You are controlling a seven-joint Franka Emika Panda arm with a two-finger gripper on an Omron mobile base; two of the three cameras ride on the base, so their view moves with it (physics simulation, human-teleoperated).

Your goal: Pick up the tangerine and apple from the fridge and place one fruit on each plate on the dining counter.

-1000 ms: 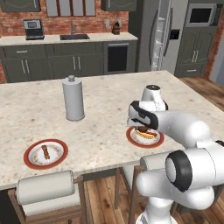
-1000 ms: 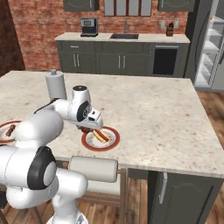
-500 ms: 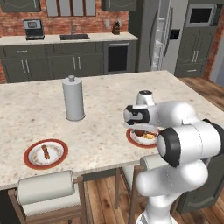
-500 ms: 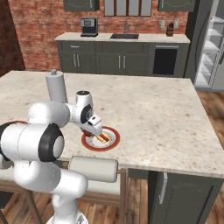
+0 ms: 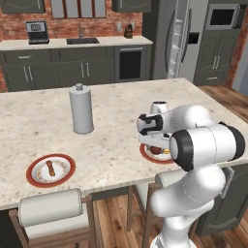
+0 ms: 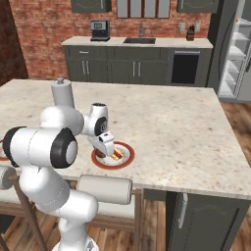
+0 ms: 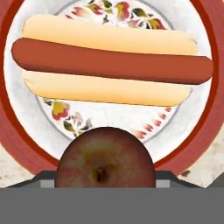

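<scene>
Tool (image 6: 109,148) grasping the apple (image 7: 104,158) hangs just over the red-rimmed plate (image 7: 205,105) on the dining surface (image 5: 116,150), where releasing risks the fruit bumping the hot dog (image 7: 109,61) and rolling off.

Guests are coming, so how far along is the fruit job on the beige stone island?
Done: the reddish-brown apple is out of the fridge. In hand: the gripper holds it over the red-rimmed hot-dog plate. Left: release it, then bring the tangerine to the other red-rimmed plate, which carries no orange fruit.
</scene>
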